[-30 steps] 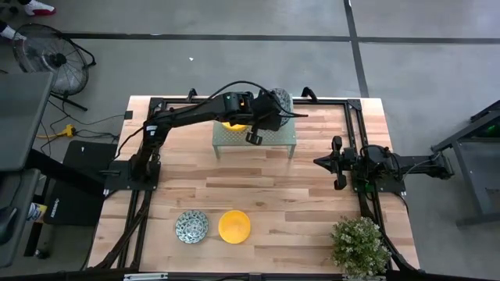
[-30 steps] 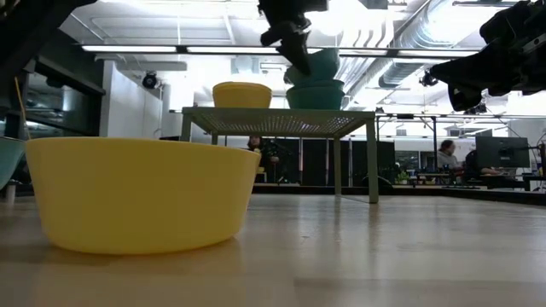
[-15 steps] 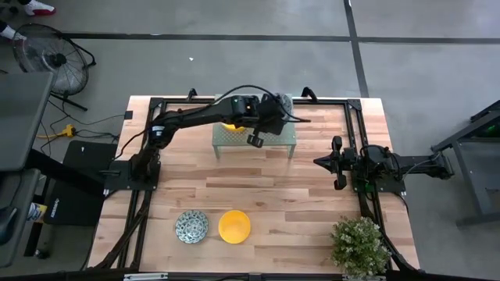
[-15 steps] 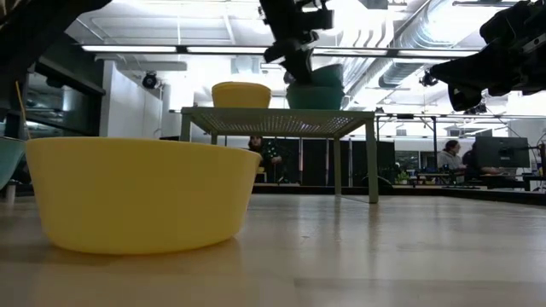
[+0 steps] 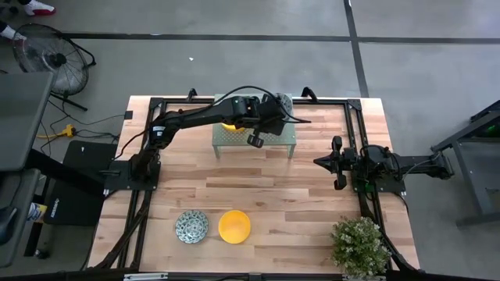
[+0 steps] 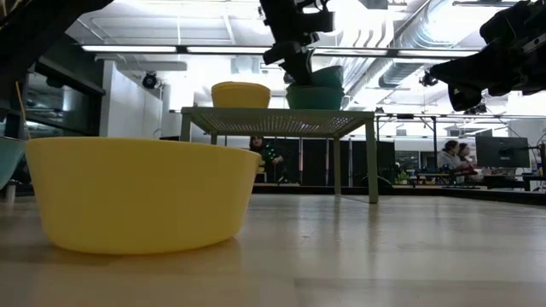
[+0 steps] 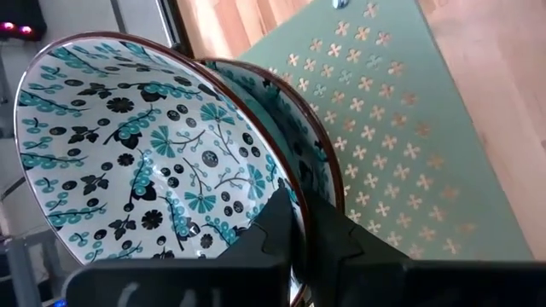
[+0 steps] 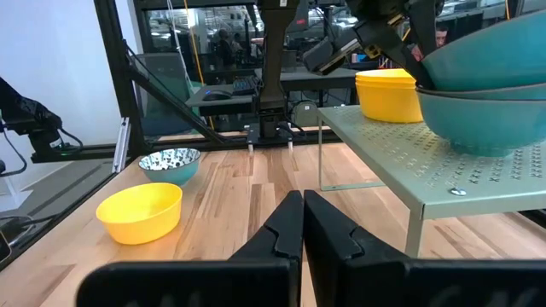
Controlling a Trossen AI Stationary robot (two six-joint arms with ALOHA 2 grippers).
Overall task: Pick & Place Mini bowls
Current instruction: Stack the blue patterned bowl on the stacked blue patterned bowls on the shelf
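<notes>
A pale green perforated rack (image 5: 255, 134) stands at the far middle of the table. On it sit a yellow mini bowl (image 6: 241, 93) and a teal mini bowl with a blue-green pattern inside (image 8: 478, 119). A second patterned bowl (image 7: 145, 145) lies tilted inside that one, with my left gripper (image 7: 307, 209) shut on its rim. A yellow bowl (image 5: 234, 225) and a patterned bowl (image 5: 191, 225) rest on the table near the front edge. My right gripper (image 5: 320, 162) waits shut at the right, above the table. My left gripper pinches the upper patterned bowl's rim (image 7: 297, 192), one finger (image 7: 281, 223) inside the bowl and one (image 7: 333, 232) outside. The fingers slant down from above on the rack's right side. The bowl sits tilted, nested in the lower patterned bowl on the rack.
A potted plant (image 5: 361, 246) stands at the near right corner. Black frame rails (image 5: 144, 195) run along the table's left, right and far sides. Bare wood lies between the rack and the two bowls at the front.
My left gripper has come down toward the rack, still shut on the patterned bowl. The bowl, held above the other patterned bowl a second ago, has sunk into it and now lies nested and tilted.
</notes>
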